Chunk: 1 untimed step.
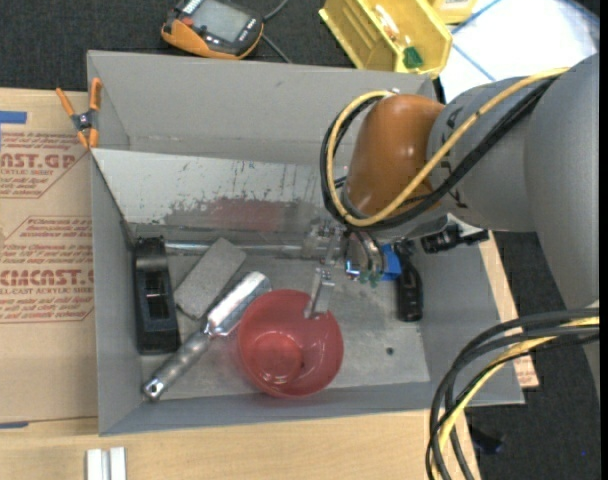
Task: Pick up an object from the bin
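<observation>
Red bowl [281, 354], grey block [209, 276], silver tool [206, 335]: one each.

- The arm [549, 158] is reaching in from the right, with yellow cables [331, 158] looping round its orange wrist cover [389, 153].
- The gripper [322, 283] is pointing downward, hanging low.

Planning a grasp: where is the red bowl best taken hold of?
The red bowl sits open side up: probably pinch its thin right rim from above, straddling the wall; the silver tool lies by its left rim.
</observation>
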Each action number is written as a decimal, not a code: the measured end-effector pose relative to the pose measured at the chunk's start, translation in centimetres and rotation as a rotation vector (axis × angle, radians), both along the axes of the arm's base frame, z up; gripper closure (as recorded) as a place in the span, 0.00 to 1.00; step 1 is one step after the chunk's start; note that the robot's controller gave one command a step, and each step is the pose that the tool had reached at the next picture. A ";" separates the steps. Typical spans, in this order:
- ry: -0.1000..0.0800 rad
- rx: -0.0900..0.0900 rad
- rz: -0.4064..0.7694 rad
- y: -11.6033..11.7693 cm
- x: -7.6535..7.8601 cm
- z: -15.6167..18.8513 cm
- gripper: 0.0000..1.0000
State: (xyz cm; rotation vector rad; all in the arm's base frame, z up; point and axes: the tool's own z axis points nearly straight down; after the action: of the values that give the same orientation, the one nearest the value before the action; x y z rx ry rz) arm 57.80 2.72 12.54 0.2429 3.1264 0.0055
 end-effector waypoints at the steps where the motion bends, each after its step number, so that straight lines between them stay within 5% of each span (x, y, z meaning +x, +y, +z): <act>1: -0.003 -0.002 0.180 -2.6 -0.4 1.7 0.00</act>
State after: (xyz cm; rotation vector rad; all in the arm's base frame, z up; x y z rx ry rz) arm 57.45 0.08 14.27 -0.0396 3.1328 0.0038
